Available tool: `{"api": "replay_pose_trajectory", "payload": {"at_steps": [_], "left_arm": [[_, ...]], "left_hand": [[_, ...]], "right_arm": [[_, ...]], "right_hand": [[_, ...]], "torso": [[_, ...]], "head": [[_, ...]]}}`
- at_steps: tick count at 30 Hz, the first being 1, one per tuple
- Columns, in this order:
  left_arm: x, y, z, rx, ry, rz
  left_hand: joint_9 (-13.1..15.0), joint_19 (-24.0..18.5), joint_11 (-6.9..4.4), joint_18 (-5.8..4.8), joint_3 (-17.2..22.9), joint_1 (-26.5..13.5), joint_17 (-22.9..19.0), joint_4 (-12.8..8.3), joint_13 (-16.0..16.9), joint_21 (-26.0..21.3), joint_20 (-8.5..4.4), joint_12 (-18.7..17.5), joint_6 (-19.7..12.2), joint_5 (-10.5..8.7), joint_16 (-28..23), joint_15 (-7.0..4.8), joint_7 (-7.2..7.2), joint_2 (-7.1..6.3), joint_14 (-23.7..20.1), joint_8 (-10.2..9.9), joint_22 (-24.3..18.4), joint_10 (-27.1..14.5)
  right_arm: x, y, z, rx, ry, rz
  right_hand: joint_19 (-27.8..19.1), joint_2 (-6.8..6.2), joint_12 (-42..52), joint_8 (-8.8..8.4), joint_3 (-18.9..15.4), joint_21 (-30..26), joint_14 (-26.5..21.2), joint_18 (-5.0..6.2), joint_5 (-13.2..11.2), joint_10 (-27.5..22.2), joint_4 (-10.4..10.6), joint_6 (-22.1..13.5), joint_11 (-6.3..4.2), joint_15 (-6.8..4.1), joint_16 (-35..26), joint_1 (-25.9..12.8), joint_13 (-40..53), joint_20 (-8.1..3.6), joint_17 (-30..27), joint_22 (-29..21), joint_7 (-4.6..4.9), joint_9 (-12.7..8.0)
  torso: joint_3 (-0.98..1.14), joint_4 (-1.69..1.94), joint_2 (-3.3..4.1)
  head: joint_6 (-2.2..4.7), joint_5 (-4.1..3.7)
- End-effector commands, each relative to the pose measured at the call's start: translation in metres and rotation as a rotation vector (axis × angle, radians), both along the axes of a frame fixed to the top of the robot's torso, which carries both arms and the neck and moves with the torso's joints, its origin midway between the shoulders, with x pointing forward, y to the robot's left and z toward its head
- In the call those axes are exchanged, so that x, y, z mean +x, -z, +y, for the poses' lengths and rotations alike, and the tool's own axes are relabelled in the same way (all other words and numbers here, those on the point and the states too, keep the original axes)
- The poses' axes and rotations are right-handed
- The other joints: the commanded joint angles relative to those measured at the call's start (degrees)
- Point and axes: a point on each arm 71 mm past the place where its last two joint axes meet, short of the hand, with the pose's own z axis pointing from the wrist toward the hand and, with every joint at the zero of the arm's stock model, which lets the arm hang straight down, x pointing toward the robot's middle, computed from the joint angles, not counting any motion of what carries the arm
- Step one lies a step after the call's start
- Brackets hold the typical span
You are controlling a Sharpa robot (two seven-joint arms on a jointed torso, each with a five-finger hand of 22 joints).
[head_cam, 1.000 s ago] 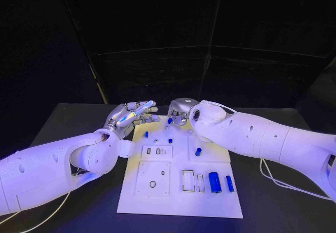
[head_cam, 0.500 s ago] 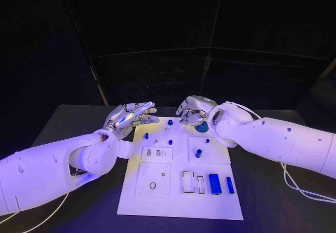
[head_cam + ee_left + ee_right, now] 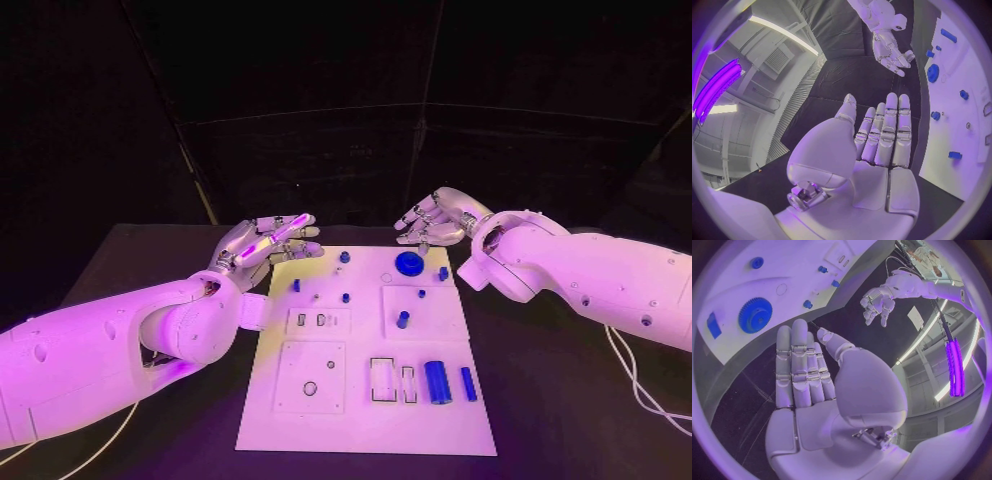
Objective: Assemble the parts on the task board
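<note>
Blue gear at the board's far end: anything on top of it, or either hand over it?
Nothing sits on the blue gear; it lies uncovered on the task board. The right hand is beyond it, the left hand beside the board, both empty.

The white task board [image 3: 368,420] lies flat, its far end between both hands' fingertips; a blue gear [image 3: 410,263] sits just below the right hand's fingers [image 3: 420,222], other small blue parts [image 3: 438,381] level with it or nearer

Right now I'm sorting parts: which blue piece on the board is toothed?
The blue gear at the task board's far end, by the right hand; the others are smooth pegs and blocks.
</note>
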Motion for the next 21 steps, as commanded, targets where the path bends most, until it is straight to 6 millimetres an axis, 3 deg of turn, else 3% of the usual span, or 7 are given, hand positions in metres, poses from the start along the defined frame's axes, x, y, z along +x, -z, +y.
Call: {"api": "replay_pose_trajectory", "payload": {"at_steps": [1,2,3,4,6,11,21], "left_arm": [[0.0005,-0.0011,-0.0020,-0.010,0.018,-0.005],[0.0006,-0.0010,-0.0021,-0.010,0.018,-0.005],[0.0009,-0.0008,-0.0025,-0.010,0.019,-0.004],[0.0011,-0.0006,-0.0027,-0.010,0.019,-0.004],[0.0016,-0.0002,-0.0030,-0.010,0.020,-0.004],[0.0019,0.0004,-0.0033,-0.011,0.021,-0.001],[0.0024,0.0011,-0.0037,-0.010,0.023,0.001]], "left_hand": [[-0.1,0.3,-0.05,0.76,-0.1,0.3,0.1,-0.4,-0.1,-0.1,-0.07,-0.2,0.2,0.25,-0.4,0.21,0.25,0.16,0.3,-0.1,-0.1,0.4],[-0.1,0.3,-0.06,0.76,-0.1,0.3,0.1,-0.4,0.0,-0.2,-0.07,-0.2,0.2,0.25,-0.4,0.21,0.24,0.18,0.3,-0.1,-0.1,0.4],[-0.1,0.3,-0.06,0.76,-0.1,0.3,0.1,-0.4,0.0,-0.2,-0.07,-0.2,0.2,0.25,-0.4,0.21,0.24,0.18,0.3,-0.1,-0.1,0.4],[-0.1,0.3,-0.06,0.76,-0.1,0.3,0.1,-0.4,0.0,-0.2,-0.07,-0.2,0.2,0.25,-0.4,0.21,0.24,0.18,0.3,-0.1,-0.1,0.4],[-0.1,0.3,-0.06,0.76,-0.1,0.3,0.1,-0.4,0.0,-0.2,-0.07,-0.2,0.2,0.25,-0.4,0.21,0.24,0.18,0.3,-0.1,-0.1,0.4],[-0.1,0.3,-0.06,0.76,-0.1,0.3,0.1,-0.4,0.0,-0.2,-0.07,-0.2,0.2,0.25,-0.4,0.21,0.24,0.18,0.3,-0.1,-0.1,0.4],[-0.1,0.3,-0.06,0.76,-0.1,0.2,0.1,-0.4,0.0,-0.2,-0.07,-0.3,0.2,0.25,-0.4,0.21,0.24,0.20,0.3,-0.2,-0.1,0.5]], "right_arm": [[0.0003,-0.0007,-0.0035,0.071,0.019,0.056],[0.0004,-0.0005,-0.0047,0.061,0.022,0.058],[0.0006,0.0000,-0.0062,0.033,0.024,0.059],[0.0007,0.0004,-0.0066,0.017,0.023,0.059],[0.0010,0.0014,-0.0076,-0.023,0.021,0.061],[0.0010,0.0028,-0.0091,-0.122,0.014,0.046],[0.0023,0.0010,-0.0101,-0.323,0.003,-0.069]], "right_hand": [[7.4,-1.61,5.1,0.87,-2.1,9.1,2.3,-1.41,1.9,5.0,0.3,1.2,-1.18,-0.94,1.1,-1.0,3.8,-1.06,0.8,11.6,-0.91,0.3],[9.7,-2.09,22.6,1.41,-3.7,12.9,0.9,-2.19,3.7,7.1,0.6,1.4,-1.82,-0.86,0.8,-1.4,21.5,-1.31,0.9,16.6,-0.74,0.6],[11.1,-2.69,47.3,2.19,-6.5,16.8,-0.8,-3.03,5.2,7.3,1.2,0.5,-1.85,-0.34,0.3,-1.6,47.1,-1.05,1.0,21.6,-0.48,0.9],[11.4,-2.38,60.9,3.67,-9.7,20.7,-1.8,-3.60,7.3,3.5,1.5,-0.9,-2.34,-0.07,0.5,-0.3,60.7,-0.57,1.6,26.0,0.18,1.5],[13.3,-0.46,68.4,5.22,-10.6,24.3,-1.2,-4.17,6.1,4.8,3.1,-1.8,-0.30,0.30,1.4,-1.0,69.1,-0.77,2.1,32.5,-0.61,2.0],[15.8,0.58,72.9,8.77,-12.6,28.1,-2.5,-5.16,6.5,5.7,4.3,-4.3,0.30,0.37,1.6,-0.3,74.1,-0.12,2.7,38.4,0.00,3.2],[19.9,0.75,72.1,12.33,-13.6,31.7,-1.7,-6.39,6.0,3.3,3.9,-6.9,0.41,0.13,2.7,2.0,72.8,-0.24,3.3,45.2,0.09,4.3]], "torso": [[0.00,-0.03,0.03],[-0.03,0.05,0.03],[-0.03,0.12,0.04],[-0.04,0.15,0.03],[-0.05,0.21,-0.06],[-0.13,0.30,0.02],[-0.07,0.28,0.07]], "head": [[0.12,-0.35],[0.18,-0.52],[0.25,-0.72],[0.25,-0.81],[0.15,-1.01],[0.27,-1.31],[0.19,-1.51]]}}
